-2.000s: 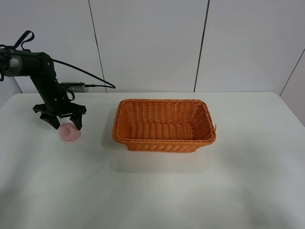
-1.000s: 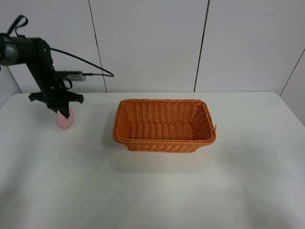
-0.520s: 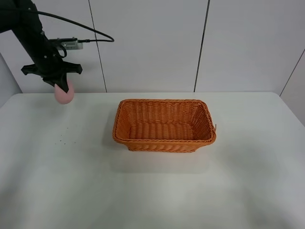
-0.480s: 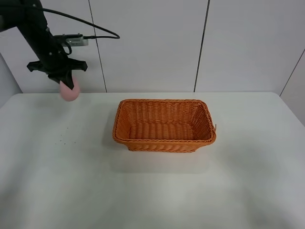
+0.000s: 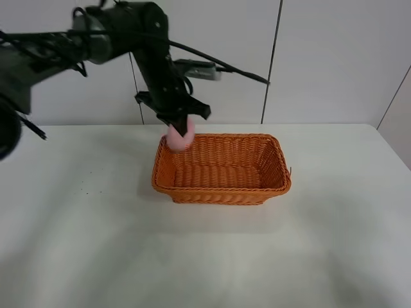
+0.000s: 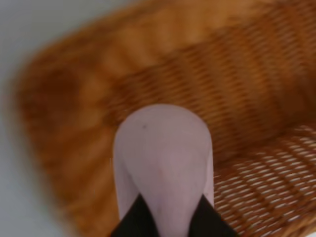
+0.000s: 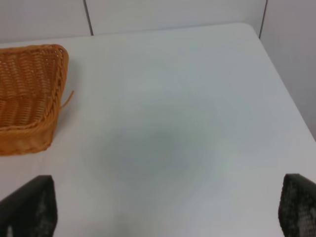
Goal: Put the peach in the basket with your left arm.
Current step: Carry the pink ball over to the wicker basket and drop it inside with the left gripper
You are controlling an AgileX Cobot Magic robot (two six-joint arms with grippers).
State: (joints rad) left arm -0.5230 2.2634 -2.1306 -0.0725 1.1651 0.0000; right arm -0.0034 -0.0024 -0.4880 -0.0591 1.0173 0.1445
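My left gripper (image 5: 178, 130) is shut on the pale pink peach (image 5: 179, 136) and holds it in the air over the far left corner of the orange wicker basket (image 5: 221, 168). In the left wrist view the peach (image 6: 163, 158) sits between the black fingertips (image 6: 134, 223), with the basket's woven inside (image 6: 217, 94) blurred below it. The right gripper does not show in the exterior high view; in the right wrist view its two dark fingertips (image 7: 27, 206) stand far apart with nothing between them, beside the basket's end (image 7: 29, 98).
The white table (image 5: 96, 244) lies all around the basket, with a few dark specks (image 5: 83, 186) at the left. A white panelled wall (image 5: 321, 58) stands behind. The left arm's black cable (image 5: 225, 64) runs across the front of the arm and sticks out to the right past the gripper.
My left arm has swung to the right with the peach, from above the table's far left to over the basket's far left corner. The basket has not moved.
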